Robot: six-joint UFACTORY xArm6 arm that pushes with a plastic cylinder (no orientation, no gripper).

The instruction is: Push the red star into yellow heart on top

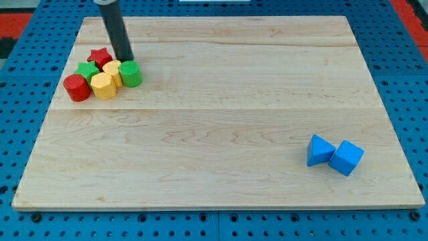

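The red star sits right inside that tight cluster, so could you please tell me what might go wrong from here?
1. My tip stands at the red star's right, close to the yellow heart; a push from there would likely drive the star away from the heart.
2. The green star, yellow hexagon, red cylinder and green cylinder crowd together, so any push may scatter them.

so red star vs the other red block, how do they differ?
Shape: the red star has points; the red block looks like a rounded, upright cylinder.
Place: the red star sits at the cluster's top, beside my tip; the red block sits at its bottom-left corner.
Both share the same red.
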